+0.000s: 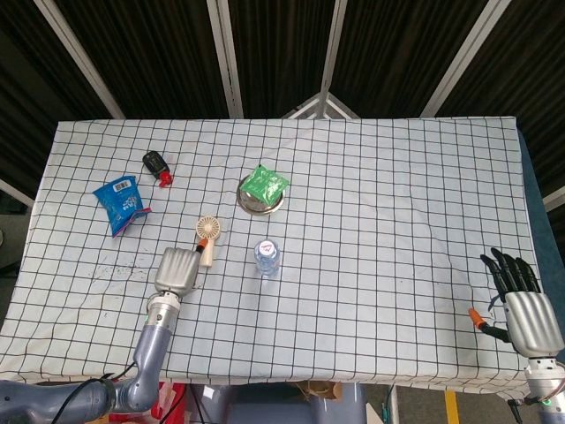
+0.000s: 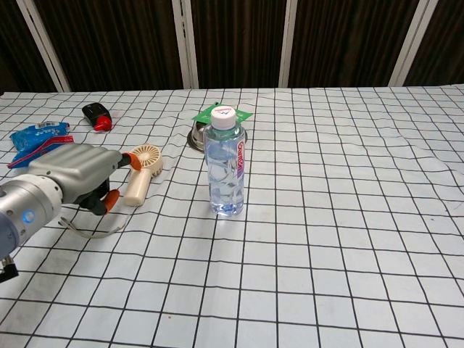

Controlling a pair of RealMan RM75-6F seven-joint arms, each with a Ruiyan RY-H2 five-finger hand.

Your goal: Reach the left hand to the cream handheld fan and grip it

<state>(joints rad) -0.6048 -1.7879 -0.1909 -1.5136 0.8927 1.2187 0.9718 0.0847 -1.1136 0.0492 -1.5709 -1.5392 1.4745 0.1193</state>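
- left hand (image 2: 78, 172) sits right beside the cream handheld fan (image 2: 140, 174), fingers curled; can't tell if it's actually gripping
- right hand (image 1: 523, 300) lies open, holding nothing

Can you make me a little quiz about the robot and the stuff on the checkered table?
1. True or false: the left hand is already gripping the cream fan.
2. What lies on the metal dish? A) a green packet B) a blue packet C) the water bottle
3. Fill in: the clear water bottle stands upright, with a ____ cap.

Key
1. False. The hand is right beside the fan's handle, its fingers reaching toward it, but they do not wrap it yet.
2. A. The green packet lies on the dish; the blue packet lies on the cloth further left.
3. White.
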